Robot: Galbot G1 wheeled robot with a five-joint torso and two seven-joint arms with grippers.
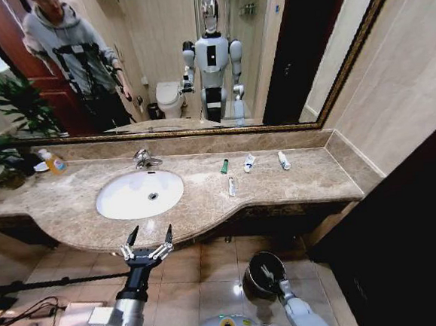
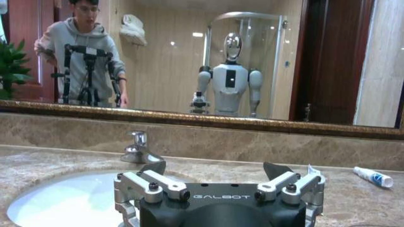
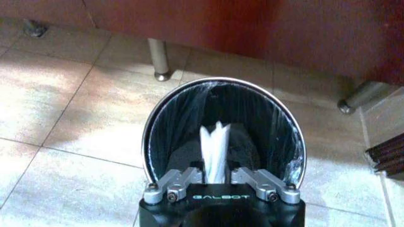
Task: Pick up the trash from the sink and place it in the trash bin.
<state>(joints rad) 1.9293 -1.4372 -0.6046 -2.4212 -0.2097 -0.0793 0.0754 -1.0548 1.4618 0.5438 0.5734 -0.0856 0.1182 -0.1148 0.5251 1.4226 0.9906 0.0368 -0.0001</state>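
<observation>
Right gripper (image 3: 216, 176) clamps crumpled white tissue (image 3: 215, 149), seemingly, over bin (image 3: 170, 118).

Left hand (image 1: 148, 239): black body w/ white "GALBOT" lettering, silver metal linkages w/ black screws, dark pointed fingertips (image 2: 153, 167). Forearm black, then silver-grey near the elbow. Right hand (image 3: 216, 176): same black housing, teal-tinted "GALBOT" mark, silver links w/ dark bolts. Right forearm pale grey-white. Torso edge shows white w/ a small yellow-green mark.

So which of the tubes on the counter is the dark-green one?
The green tube, farthest left in the back row of three, nearest the sink; the other tubes are white.
</observation>
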